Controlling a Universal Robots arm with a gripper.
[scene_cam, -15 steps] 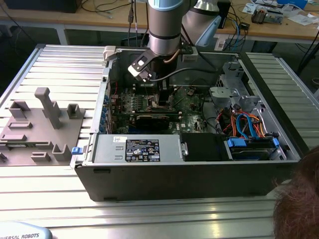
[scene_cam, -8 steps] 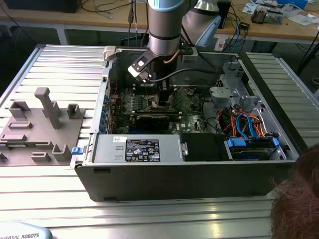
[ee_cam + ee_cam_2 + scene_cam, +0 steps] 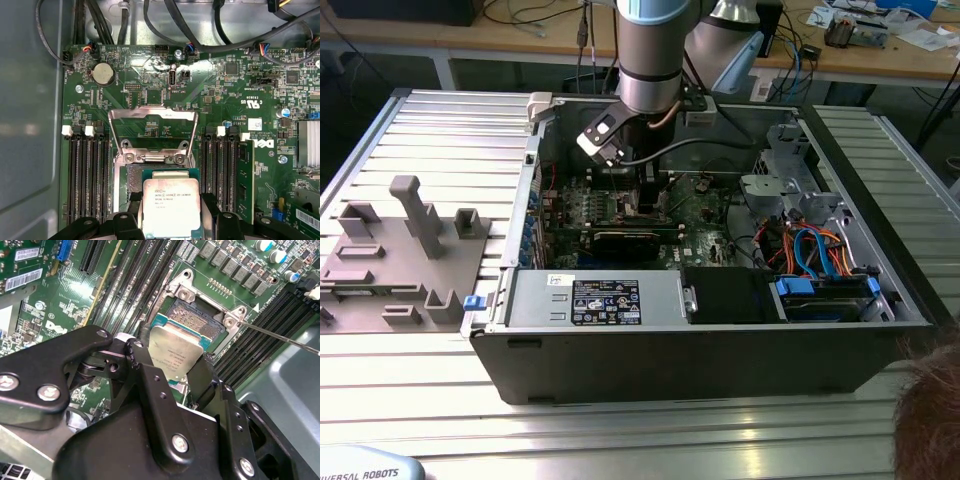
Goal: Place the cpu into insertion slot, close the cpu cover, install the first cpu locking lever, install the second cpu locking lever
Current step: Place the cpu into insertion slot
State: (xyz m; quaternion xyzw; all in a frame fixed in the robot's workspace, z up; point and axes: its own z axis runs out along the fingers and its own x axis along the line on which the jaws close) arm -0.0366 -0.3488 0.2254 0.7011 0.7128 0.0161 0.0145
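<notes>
Over open socket (image 3: 133, 181): fingers (image 3: 126, 224) clamp cpu (image 3: 171, 207) by edges; cpu cover (image 3: 150, 111) raised. Step one, placement, in hand. Seating calls for square alignment, gentle descent.

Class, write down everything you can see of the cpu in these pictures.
The cpu is a small flat square chip with a silver-grey metal top, faint print on it and a green rim beneath. The gripper clamps two opposite sides. The chip hangs over the open socket, whose cpu cover stands raised. In the second wrist view it looks slightly tilted, not yet seated.
</notes>
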